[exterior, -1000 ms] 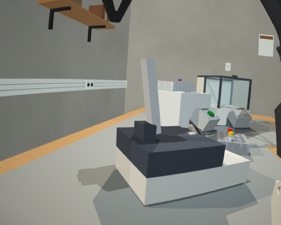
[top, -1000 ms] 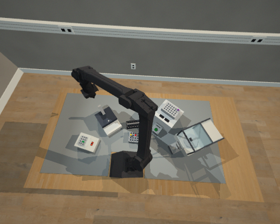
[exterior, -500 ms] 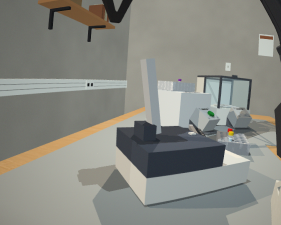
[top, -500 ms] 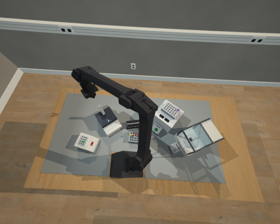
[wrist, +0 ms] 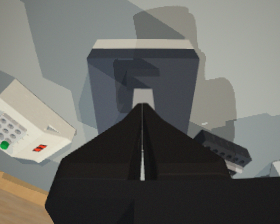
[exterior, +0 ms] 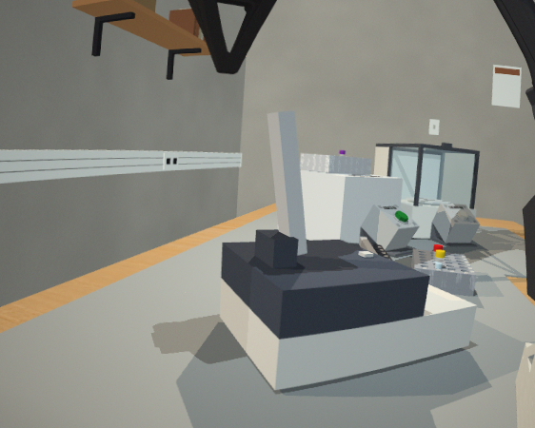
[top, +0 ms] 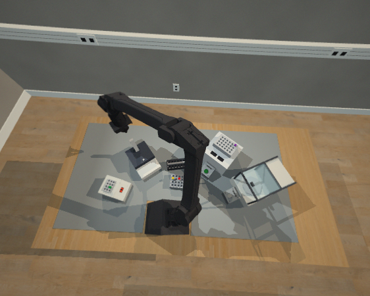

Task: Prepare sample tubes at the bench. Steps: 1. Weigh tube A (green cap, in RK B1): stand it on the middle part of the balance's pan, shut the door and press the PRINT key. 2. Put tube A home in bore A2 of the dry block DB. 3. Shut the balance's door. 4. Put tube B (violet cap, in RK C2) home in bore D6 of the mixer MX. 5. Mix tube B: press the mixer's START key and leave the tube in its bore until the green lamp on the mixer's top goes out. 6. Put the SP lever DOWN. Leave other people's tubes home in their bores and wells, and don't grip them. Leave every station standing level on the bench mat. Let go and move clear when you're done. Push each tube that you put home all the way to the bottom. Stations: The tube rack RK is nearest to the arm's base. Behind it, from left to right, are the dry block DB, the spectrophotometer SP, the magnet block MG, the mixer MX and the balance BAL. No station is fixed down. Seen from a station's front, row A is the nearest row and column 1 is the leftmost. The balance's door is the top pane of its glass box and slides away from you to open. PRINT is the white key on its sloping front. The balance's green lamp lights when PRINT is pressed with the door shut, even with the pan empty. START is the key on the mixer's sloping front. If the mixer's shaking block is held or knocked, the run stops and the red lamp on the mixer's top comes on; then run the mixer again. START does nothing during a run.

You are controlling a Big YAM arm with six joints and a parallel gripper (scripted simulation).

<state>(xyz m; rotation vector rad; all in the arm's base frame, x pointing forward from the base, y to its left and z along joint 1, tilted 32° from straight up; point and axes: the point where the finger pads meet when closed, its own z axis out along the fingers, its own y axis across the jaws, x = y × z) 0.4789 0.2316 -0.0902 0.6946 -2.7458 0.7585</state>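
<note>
My gripper (top: 119, 129) (exterior: 228, 68) (wrist: 142, 111) is shut and empty. It hangs high above the spectrophotometer SP (top: 147, 162) (exterior: 333, 295) (wrist: 106, 78), roughly over its lever. The pale SP lever (top: 133, 143) (exterior: 287, 176) (wrist: 143, 95) stands nearly upright from the dark top, well below the fingertips. The violet-capped tube B (top: 235, 145) (exterior: 342, 152) sits in a far right bore of the mixer MX (top: 220, 157) (exterior: 352, 200). The green-capped tube A (top: 109, 187) (wrist: 5, 145) sits in the dry block DB (top: 126, 194) (wrist: 38, 128).
The rack RK (top: 176, 185) (exterior: 452, 278) holds red- and yellow-capped tubes near the arm's base. The magnet block MG (top: 175, 163) (wrist: 221, 147) lies right of SP. The glass balance BAL (top: 263, 179) (exterior: 433, 171) stands at the far right. A wall shelf (exterior: 143, 21) hangs well away from the gripper.
</note>
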